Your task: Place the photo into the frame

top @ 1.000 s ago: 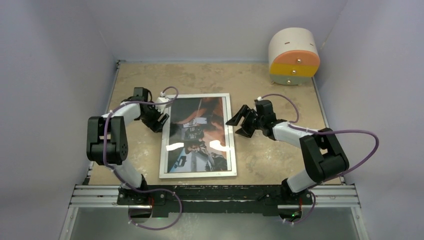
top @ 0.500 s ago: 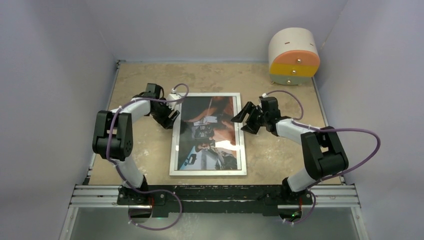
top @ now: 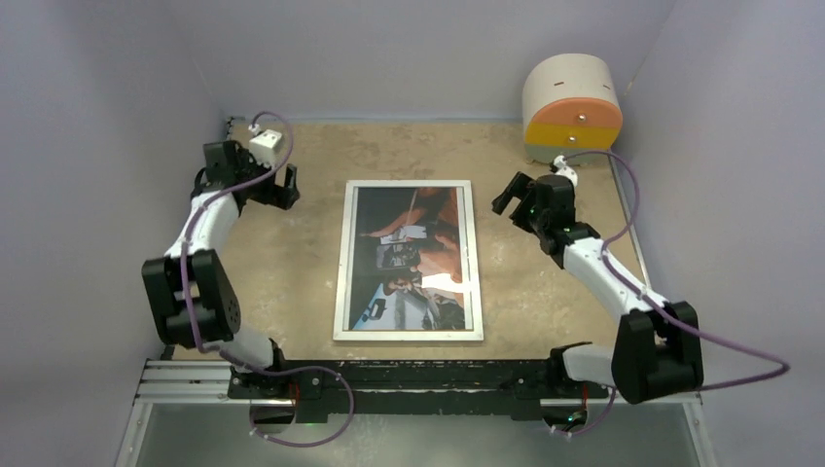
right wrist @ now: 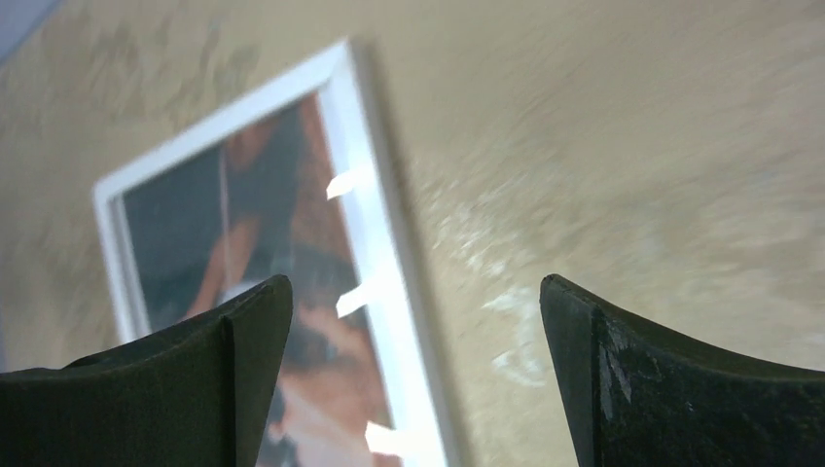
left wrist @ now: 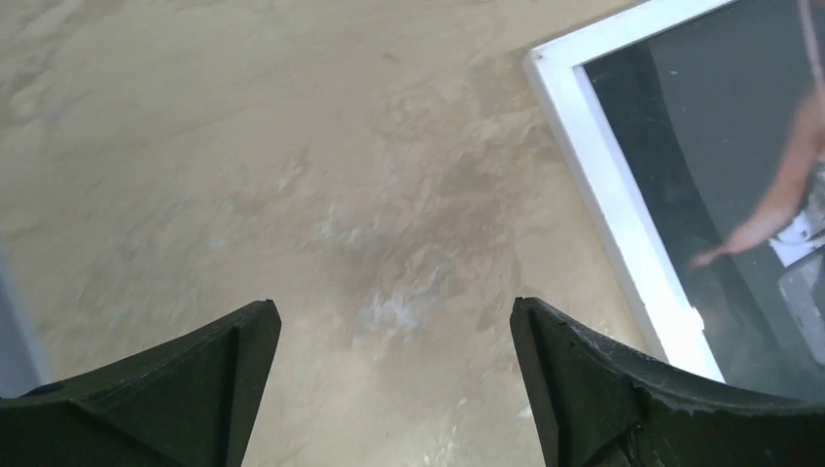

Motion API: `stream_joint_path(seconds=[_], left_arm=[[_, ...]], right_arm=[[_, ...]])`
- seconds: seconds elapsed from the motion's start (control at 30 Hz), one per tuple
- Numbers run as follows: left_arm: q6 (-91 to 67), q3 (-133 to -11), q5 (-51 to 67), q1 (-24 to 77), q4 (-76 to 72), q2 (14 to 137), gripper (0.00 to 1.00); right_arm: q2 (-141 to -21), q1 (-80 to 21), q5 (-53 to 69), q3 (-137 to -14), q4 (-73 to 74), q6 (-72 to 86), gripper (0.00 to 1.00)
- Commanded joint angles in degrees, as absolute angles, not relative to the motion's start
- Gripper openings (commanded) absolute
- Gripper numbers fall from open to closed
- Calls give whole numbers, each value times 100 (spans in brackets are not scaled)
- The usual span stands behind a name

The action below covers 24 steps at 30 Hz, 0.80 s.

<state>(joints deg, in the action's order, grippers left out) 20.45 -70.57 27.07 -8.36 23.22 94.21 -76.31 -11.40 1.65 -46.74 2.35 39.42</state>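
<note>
Photo (top: 413, 258) looks seated in the frame (top: 344, 263), so I'd only retreat. Left gripper (left wrist: 389, 306) and right gripper (right wrist: 413, 282) hang released and empty either side of the frame; I'll lift clear without nudging it.

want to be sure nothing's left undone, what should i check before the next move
1. Photo sits inside the frame, picture facing up: ok.
2. Frame lies flat on the table: ok.
3. Left gripper open, empty, clear of the frame: ok.
4. Right gripper open, empty, clear of the frame: ok.
5. Rear of the frame closed up: cannot tell, underside hidden.
</note>
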Motion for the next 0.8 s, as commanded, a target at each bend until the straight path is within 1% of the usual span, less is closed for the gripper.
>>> stream_joint_path(seconds=[0.0,0.1,0.23,0.37,0.43,0.57,0.63,0.73,0.77], left_arm=[[1542,-5334,2909,-1026,232,8318,96],[1434,-4099,2925,-1025,-1193,7903,96],[1167,-3016,2957,-1026,-2701,7747,97],[721,-2244,2824,-1014,-4434,7821,98],[567,-2025,2820,-1002,-5000,8061,98],[226,-1887,2704,-998,-6083,8691,98],[182,-1915,2541,-964,-6215,8818,99],[115,-1761,2528,-866,-7024,9213,99],[199,-1799,2469,-800,-6946,9211,99]], right_arm=[[-6986,-1134,-2660,-3866,-692,3047,99],[-6663,-1142,-3501,-3060,-1966,2304,99],[-6312,-1143,-4157,-2392,-2797,2011,99],[-5924,-1143,-4285,-1326,-4709,1456,99],[-5898,-1142,-4159,-873,-5470,1414,99],[-6678,-1139,-4251,-687,-6604,1251,99],[-7102,-1136,-4235,-645,-7194,1141,99],[-7683,-1135,-4128,-698,-7930,1003,99],[-7911,-1134,-4114,-726,-8139,954,99]])
